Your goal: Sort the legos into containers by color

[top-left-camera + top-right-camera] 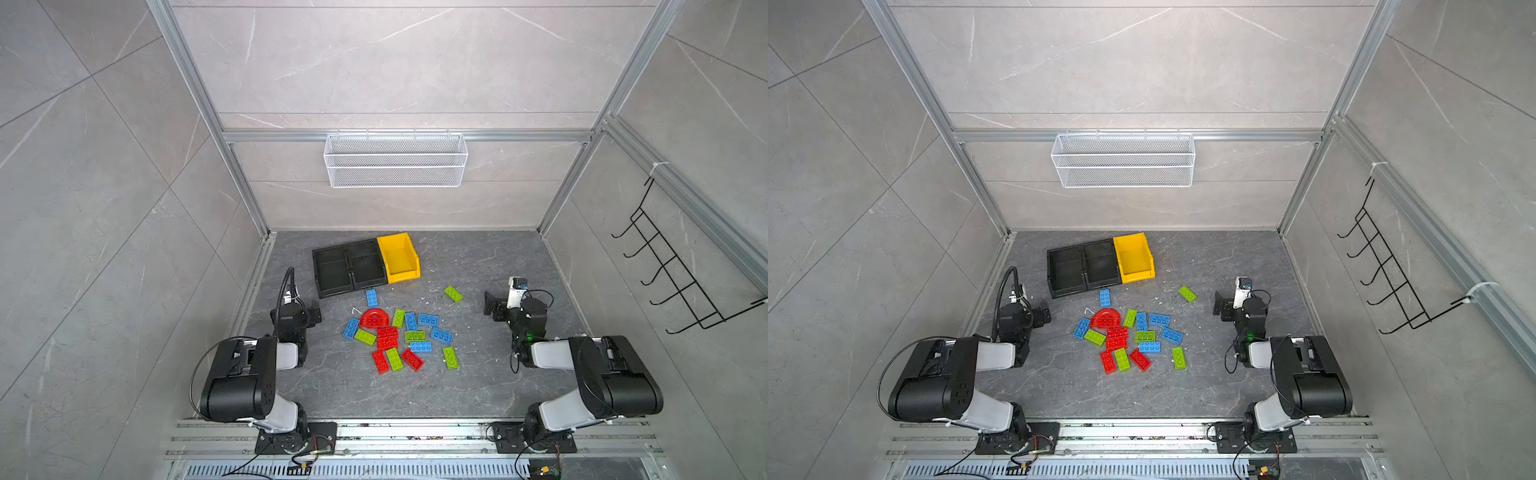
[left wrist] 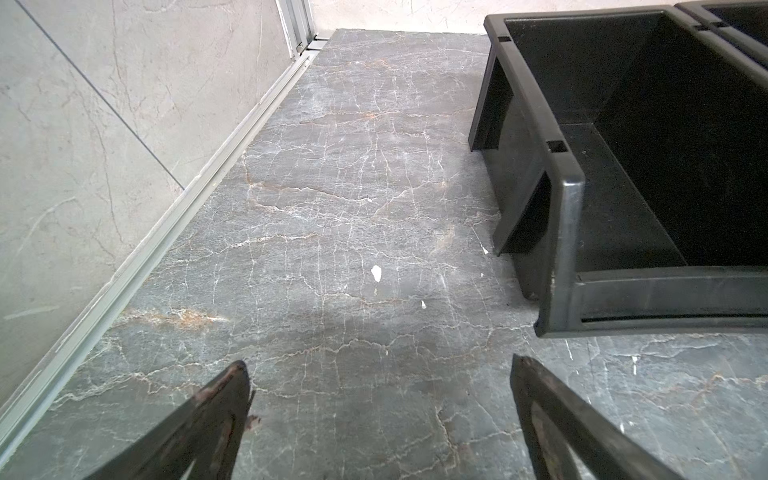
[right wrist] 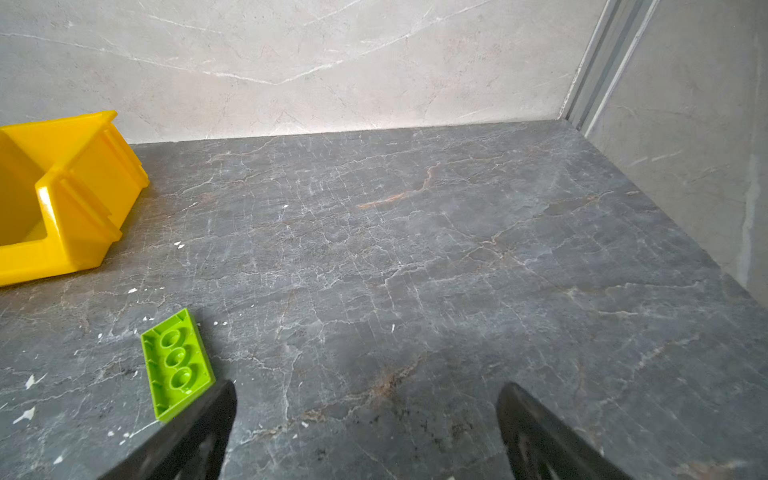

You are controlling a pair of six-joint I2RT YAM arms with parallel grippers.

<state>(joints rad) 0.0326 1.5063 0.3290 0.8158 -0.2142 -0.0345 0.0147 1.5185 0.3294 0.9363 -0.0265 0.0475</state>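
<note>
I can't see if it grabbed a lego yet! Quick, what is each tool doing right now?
Left tool: open, holding nothing.
Right tool: open, holding nothing; a green lego lies beside it.

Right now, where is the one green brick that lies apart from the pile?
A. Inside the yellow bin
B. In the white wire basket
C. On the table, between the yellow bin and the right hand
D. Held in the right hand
C: the green brick lies flat on the table, outside the yellow bin, and the right hand next to it is open and holds nothing.
</note>
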